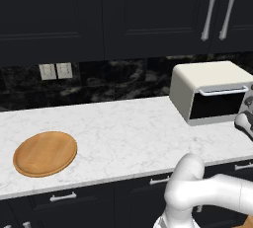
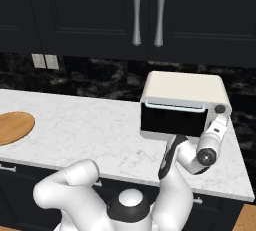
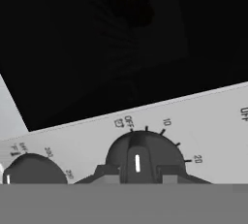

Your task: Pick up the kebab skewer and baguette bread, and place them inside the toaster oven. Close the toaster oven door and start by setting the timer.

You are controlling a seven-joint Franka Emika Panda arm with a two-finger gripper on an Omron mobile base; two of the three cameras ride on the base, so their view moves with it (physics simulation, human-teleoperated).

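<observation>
The cream toaster oven [image 1: 207,81] [image 2: 182,87] stands at the right end of the counter. Its dark glass door [image 1: 217,104] [image 2: 172,120] is closed, with the silver handle along the top. My gripper [image 3: 138,175] [image 2: 219,115] is at the control panel to the right of the door. Its fingertips [image 3: 107,173] sit on either side of the timer knob [image 3: 140,152], shut on its central ridge. The knob's white mark points toward the ticks between OFF and 10. The kebab skewer and baguette bread are hidden.
A round wooden plate [image 1: 44,153] [image 2: 12,125] lies bare at the left of the white marble counter [image 1: 123,133]. A second dial [image 3: 31,169] sits beside the timer knob. Dark cabinets with silver handles [image 2: 147,15] hang above the oven.
</observation>
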